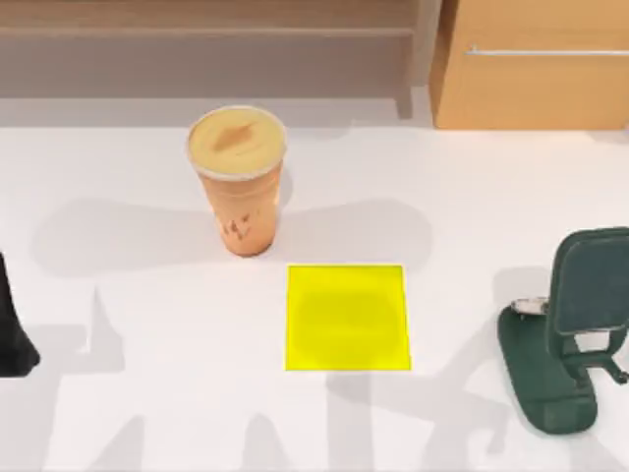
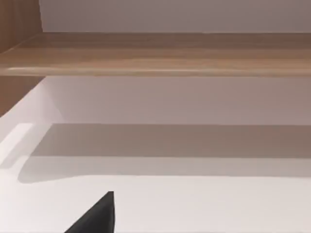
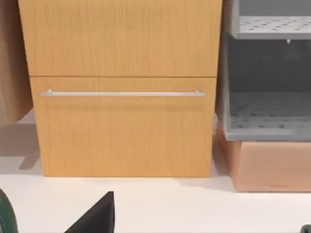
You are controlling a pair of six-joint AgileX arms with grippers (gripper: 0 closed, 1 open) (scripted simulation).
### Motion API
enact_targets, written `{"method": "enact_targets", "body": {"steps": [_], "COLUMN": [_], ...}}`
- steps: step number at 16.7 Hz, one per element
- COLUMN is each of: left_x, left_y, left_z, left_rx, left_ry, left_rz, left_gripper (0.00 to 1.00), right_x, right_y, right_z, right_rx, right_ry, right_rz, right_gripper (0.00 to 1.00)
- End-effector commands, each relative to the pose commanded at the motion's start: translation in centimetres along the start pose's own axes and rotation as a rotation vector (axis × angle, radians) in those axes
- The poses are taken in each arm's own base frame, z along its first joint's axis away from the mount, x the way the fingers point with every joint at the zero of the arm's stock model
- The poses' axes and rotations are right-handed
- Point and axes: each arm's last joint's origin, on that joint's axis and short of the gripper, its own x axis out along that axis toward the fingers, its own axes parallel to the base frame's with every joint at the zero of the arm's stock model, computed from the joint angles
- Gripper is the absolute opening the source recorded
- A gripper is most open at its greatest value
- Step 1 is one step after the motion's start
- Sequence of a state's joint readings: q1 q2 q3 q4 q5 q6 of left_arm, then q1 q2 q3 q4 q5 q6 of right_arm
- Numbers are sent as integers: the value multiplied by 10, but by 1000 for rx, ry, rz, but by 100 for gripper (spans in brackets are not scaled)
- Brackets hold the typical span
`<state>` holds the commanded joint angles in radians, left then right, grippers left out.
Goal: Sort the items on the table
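The cup (image 1: pixel 237 179) stands upright on the desk (image 1: pixel 138 295), just up and to the left of the yellow square (image 1: pixel 347 317) and apart from it, between that square and the wooden shelf (image 1: pixel 206 44) at the back. Its long axis runs straight up from the desk, lid (image 1: pixel 237 141) uppermost; in the top view it seems to lean a little toward the camera, which is probably only the angle. The green stand (image 1: pixel 570 334) sits well to the right of the square, its back plate upright, and the cabinet (image 1: pixel 536 64) with its metal handle (image 1: pixel 545 51) is beyond the square toward the back right. A dark shape at the desk's left edge, well left of the square, looks like part of the left arm (image 1: pixel 15 329); I cannot tell how the fingers of either arm are set, since each wrist view shows just a dark wedge at its lower edge. The main risk from here is the cup itself: it is tall on a narrow base, so a sideways nudge from an arm coming in low, or a pinch taken too near the lid, could tip it and roll it onto the square or off toward the shelf. A grasp around the tapered wall could also slip if it closes too lightly. The stand, likewise upright, could be knocked by the right arm passing near it.
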<state>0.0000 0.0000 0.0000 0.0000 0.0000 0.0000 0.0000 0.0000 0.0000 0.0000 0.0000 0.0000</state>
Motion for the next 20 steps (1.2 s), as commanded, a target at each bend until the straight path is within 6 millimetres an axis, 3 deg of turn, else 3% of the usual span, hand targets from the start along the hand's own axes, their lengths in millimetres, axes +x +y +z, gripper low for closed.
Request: {"method": "enact_targets", "body": {"steps": [4, 7, 12, 16, 20], "left_x": [0, 0, 0, 0, 0], "left_y": [0, 0, 0, 0, 0], "left_z": [0, 0, 0, 0, 0], "left_rx": [0, 0, 0, 0, 0], "left_ry": [0, 0, 0, 0, 0], "left_rz": [0, 0, 0, 0, 0], "left_gripper": [100, 100, 100, 100, 100], "right_x": [0, 3, 29, 62, 92], "right_y": [-1, -6, -18, -33, -51], "right_z": [5, 21, 39, 35, 30], "right_rx": [14, 60, 178, 292, 405], "right_ry": [35, 174, 628, 1058, 1373], "right_rz": [-15, -61, -179, -292, -407], "right_gripper": [100, 100, 100, 100, 100]}}
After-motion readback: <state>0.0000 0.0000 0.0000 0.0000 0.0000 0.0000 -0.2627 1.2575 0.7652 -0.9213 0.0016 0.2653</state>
